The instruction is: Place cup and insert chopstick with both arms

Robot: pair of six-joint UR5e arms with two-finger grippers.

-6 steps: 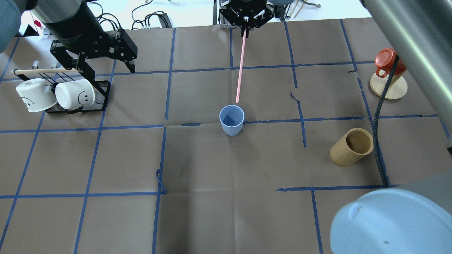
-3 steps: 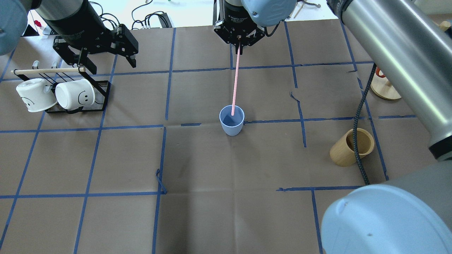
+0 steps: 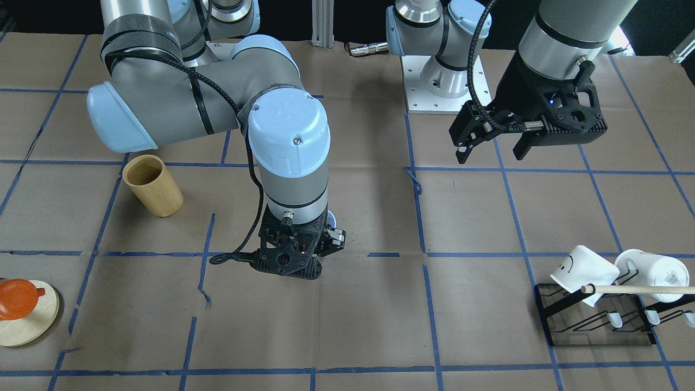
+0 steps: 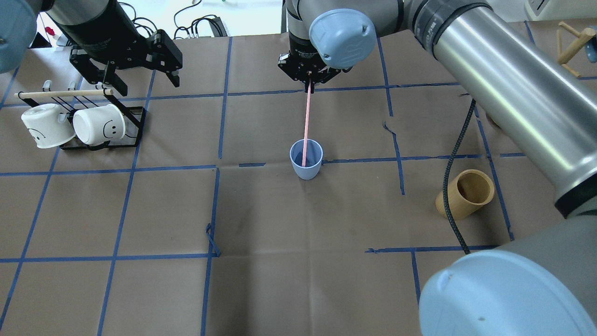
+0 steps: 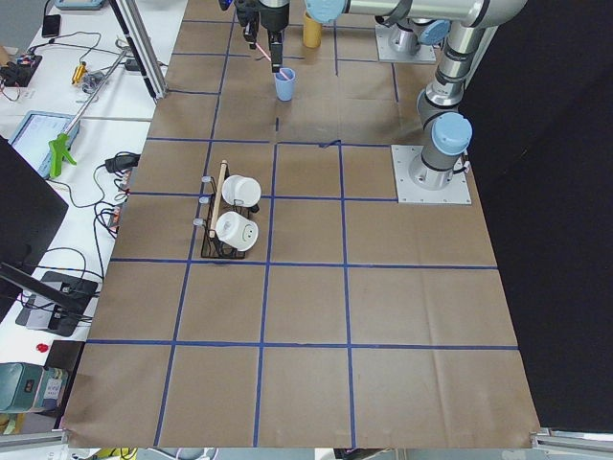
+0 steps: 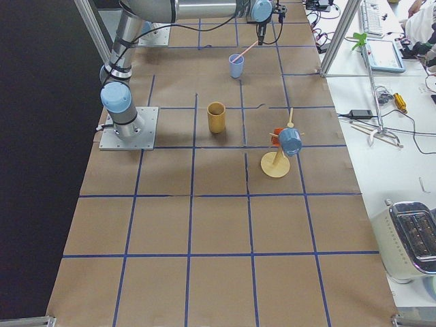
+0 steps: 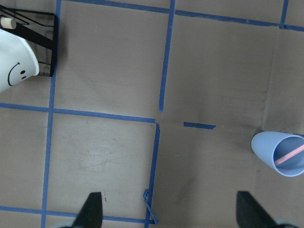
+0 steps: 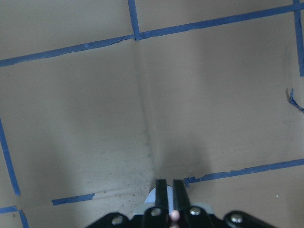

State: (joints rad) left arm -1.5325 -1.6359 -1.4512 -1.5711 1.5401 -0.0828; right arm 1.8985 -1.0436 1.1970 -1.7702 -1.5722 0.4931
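The pale blue cup (image 4: 306,159) stands upright at the table's middle. It also shows in the left wrist view (image 7: 280,153). My right gripper (image 4: 309,83) is shut on the top end of a pink chopstick (image 4: 306,126). It holds the chopstick steeply over the cup, and the lower end is inside the cup (image 7: 289,155). In the front-facing view my right arm hides nearly all of the cup. My left gripper (image 4: 147,86) is open and empty, raised at the far left above the mug rack.
A black rack (image 4: 133,126) with two white mugs and a wooden dowel (image 4: 63,94) sits at the left. A tan bamboo cylinder (image 4: 466,193) stands upright at the right. A round wooden stand with a red mug (image 3: 21,304) is further right. My right arm's cable (image 4: 454,186) hangs over the cylinder.
My right gripper has moved toward the cup with the chopstick. Its lower end went from just beyond the rim to inside the cup. The left gripper has barely moved.
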